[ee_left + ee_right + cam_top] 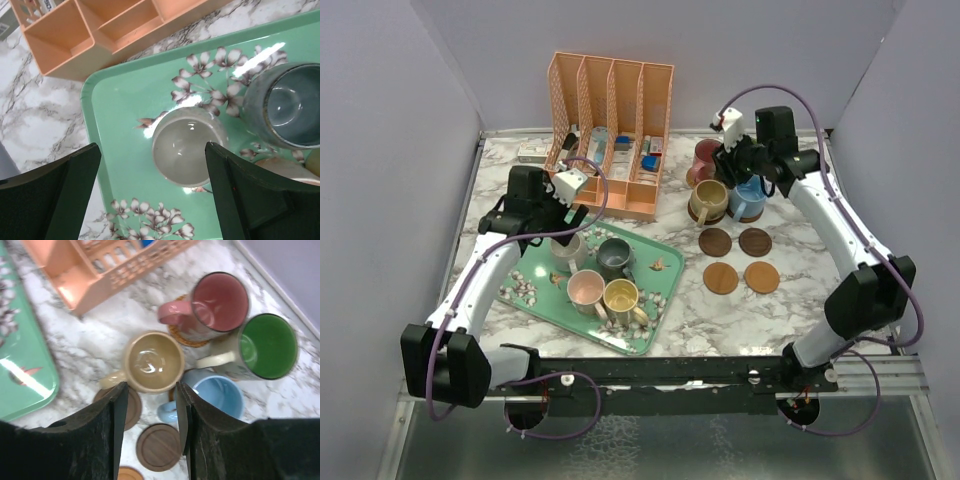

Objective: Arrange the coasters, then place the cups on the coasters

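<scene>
We log: left claw (152, 150) spread wide, empty, over pale cup (182, 152) near tray (115, 100) rim. Right claw (151, 387) part-spread, empty, above tan cup (153, 361); blue cup (217, 395) just beside. Four coasters (721, 277) bare.

The tray (125, 95) was mint green, printed with white-and-brown blossoms. The tabletop (720, 320) was white marble, veined grey. The organiser (610, 110) was peach-orange.

Mugs noted:
- a pale cream mug (182, 150)
- a mottled grey-blue mug (285, 102)
- a pink mug (586, 288)
- a yellow mug (620, 296), golden in tone
- a maroon mug (215, 302), rose inside
- a green mug (265, 345), cream outside
- a tan mug (152, 361)
- a light blue mug (215, 395)

The dark coasters (716, 242) were deep brown, one showing concentric rings. The light coasters (721, 277) were orange-brown.
</scene>
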Available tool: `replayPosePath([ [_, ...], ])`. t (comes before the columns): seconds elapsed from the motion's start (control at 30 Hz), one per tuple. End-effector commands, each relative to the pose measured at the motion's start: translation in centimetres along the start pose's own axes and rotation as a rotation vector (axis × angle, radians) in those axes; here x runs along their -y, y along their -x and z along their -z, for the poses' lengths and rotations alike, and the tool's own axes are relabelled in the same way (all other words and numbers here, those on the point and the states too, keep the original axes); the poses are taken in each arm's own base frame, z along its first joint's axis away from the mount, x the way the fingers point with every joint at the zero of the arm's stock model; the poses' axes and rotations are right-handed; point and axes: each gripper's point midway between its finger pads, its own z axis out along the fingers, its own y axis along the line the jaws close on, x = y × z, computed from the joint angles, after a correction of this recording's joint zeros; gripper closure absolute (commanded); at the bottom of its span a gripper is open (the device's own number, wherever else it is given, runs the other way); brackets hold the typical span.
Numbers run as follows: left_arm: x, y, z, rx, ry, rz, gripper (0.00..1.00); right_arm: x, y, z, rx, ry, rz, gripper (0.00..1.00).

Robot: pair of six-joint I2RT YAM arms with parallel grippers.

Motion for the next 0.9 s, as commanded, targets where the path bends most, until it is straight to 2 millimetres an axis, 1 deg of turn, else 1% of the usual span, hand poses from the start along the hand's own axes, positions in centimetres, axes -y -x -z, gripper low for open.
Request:
replayPosePath([
  [0.0, -0.9, -1.1, 0.9, -0.048, -0.013, 0.032, 0.11, -4.6, 0.3, 1.3, 0.122, 0.173, 0.057, 0.56],
  [0.13, -1.5, -3.1, 0.4, -0.124, 0.003, 0.082, 0.17, -6.9, -0.7, 2.3, 0.17, 0.236, 0.06, 0.55],
  [0.3, -2.0, -4.7, -0.5, -0.199, 0.019, 0.126, 0.28, -8.4, -2.1, 2.6, 0.184, 0.271, 0.039, 0.55],
  [0.37, -2.1, -5.3, -0.9, -0.229, 0.02, 0.137, 0.34, -8.5, -2.5, 2.6, 0.174, 0.275, 0.032, 0.55],
  [0.63, -1.9, -7.2, -2.5, -0.319, 0.008, 0.176, 0.51, -9.0, -3.1, 2.2, 0.165, 0.297, 0.023, 0.55],
  [0.87, -1.5, -8.3, -3.4, -0.364, -0.008, 0.205, 0.6, -9.1, -3.5, 2.0, 0.156, 0.302, 0.024, 0.55],
])
